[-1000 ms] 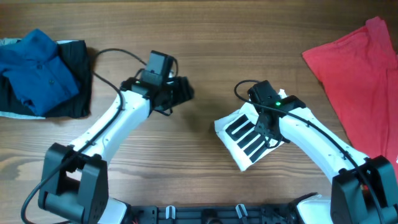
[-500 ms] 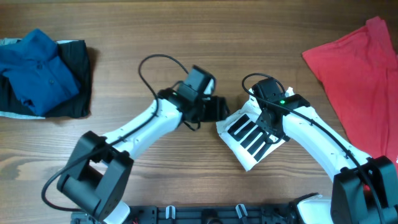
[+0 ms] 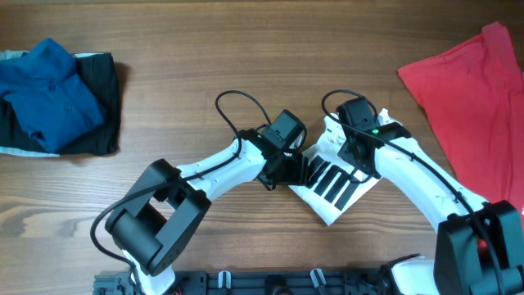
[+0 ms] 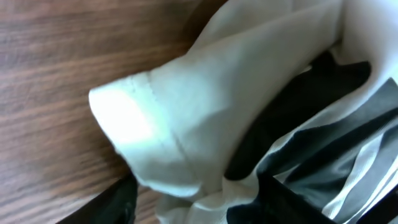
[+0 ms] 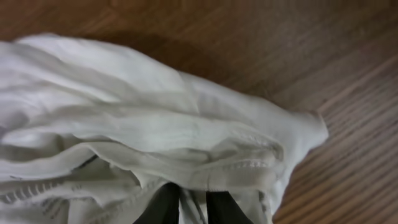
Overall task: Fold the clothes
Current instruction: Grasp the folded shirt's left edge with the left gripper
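Note:
The white T-shirt point(image 3: 334, 182) with black stripes lies bunched and partly folded at the table's centre-right. My left gripper point(image 3: 296, 166) is at its left edge. In the left wrist view the fingers point(image 4: 199, 208) are spread apart, with a white fold of the shirt point(image 4: 186, 118) between them. My right gripper point(image 3: 357, 154) is on the shirt's upper part. In the right wrist view its fingers point(image 5: 194, 208) are close together, pinching the white cloth point(image 5: 155, 137). A red shirt point(image 3: 471, 106) lies spread at the right edge.
A blue shirt point(image 3: 45, 90) lies on a black garment point(image 3: 102, 123) at the far left. The two arms almost touch over the white shirt. Bare wooden table point(image 3: 205, 57) shows behind them and at the front left.
My left arm has swung right from the table's middle to the white shirt's left edge. My right gripper has shifted slightly forward, and the shirt has moved a little with it.

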